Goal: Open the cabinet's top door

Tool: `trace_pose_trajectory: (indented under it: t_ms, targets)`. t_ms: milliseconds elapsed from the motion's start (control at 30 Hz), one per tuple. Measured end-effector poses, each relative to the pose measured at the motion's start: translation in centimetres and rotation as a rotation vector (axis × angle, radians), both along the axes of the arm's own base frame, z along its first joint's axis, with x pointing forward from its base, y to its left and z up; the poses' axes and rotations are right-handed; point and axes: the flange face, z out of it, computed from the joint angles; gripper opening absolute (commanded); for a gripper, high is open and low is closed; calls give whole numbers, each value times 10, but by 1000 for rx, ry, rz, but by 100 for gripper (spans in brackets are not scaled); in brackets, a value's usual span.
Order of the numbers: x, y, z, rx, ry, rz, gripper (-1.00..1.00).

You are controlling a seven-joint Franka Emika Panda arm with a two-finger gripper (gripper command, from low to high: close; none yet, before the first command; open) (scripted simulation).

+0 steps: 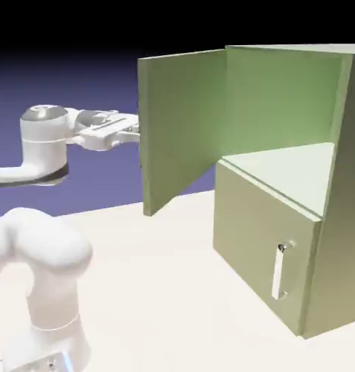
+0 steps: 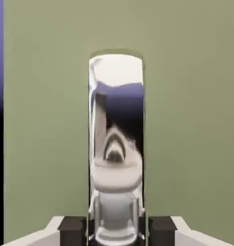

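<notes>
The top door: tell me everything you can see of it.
The top door is a flat, plain olive-green panel, swung wide open from the cabinet and upright. Its long silver bar handle, mirror-shiny, shows only in the hand view, where it sits between the fingertips of the gripper, which appears shut on it.

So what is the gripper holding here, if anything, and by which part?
The gripper is closed around the top door's vertical silver bar handle, near the bar's lower end in the hand view, with a finger on each side. The door stands wide open.
</notes>
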Motion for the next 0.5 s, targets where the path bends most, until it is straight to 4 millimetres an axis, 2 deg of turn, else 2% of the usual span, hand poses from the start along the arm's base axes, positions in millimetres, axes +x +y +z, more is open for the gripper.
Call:
trace_pose_trajectory:
  t_ms: [267,500]
  targets:
    - [-20,78,0,0,0,-184,-100]
    - [-26,146,0,0,0,-340,-100]
